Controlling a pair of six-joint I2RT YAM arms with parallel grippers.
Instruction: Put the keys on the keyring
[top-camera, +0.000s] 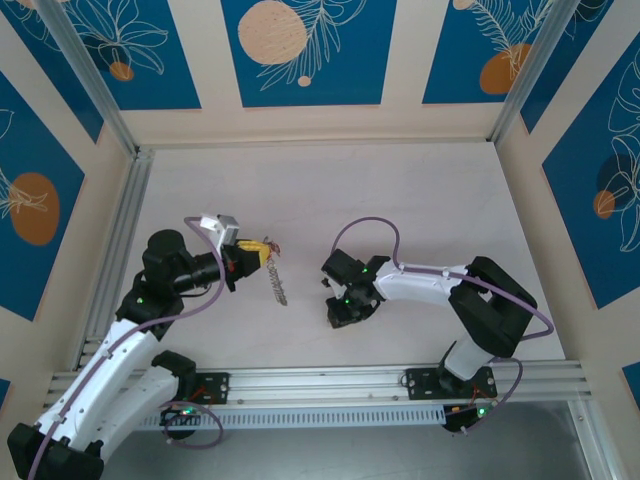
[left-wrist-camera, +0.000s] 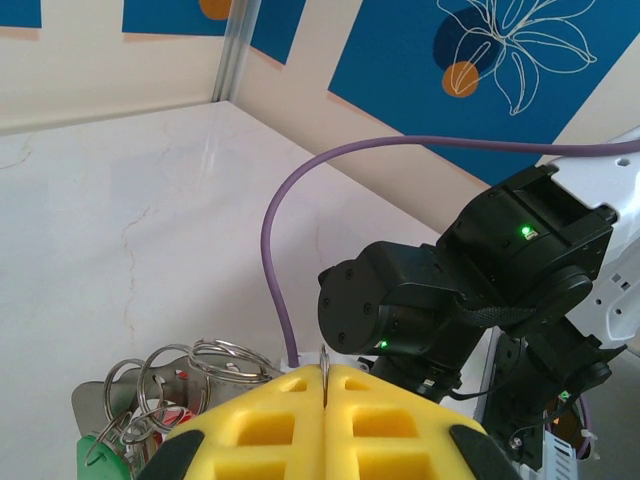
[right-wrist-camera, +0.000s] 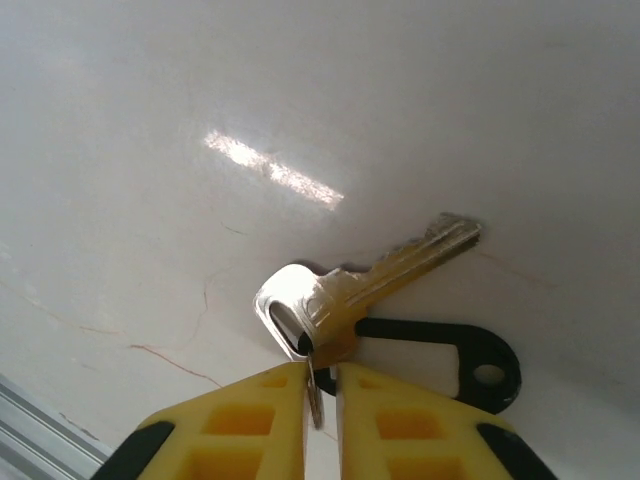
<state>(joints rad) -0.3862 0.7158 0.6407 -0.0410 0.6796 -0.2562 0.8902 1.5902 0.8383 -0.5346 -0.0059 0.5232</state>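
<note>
Down on the tabletop (right-wrist-camera: 150, 100), your right end effector (right-wrist-camera: 320, 390) pinches the keys (right-wrist-camera: 385, 275) by their small loop; your left end effector (left-wrist-camera: 325, 385) is clamped on the keyring (left-wrist-camera: 215, 358). Next, I judge, lift the keys across and thread them on.

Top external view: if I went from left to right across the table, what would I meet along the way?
left fingers → keyring hanging from them → right fingers → right arm's white link
</note>
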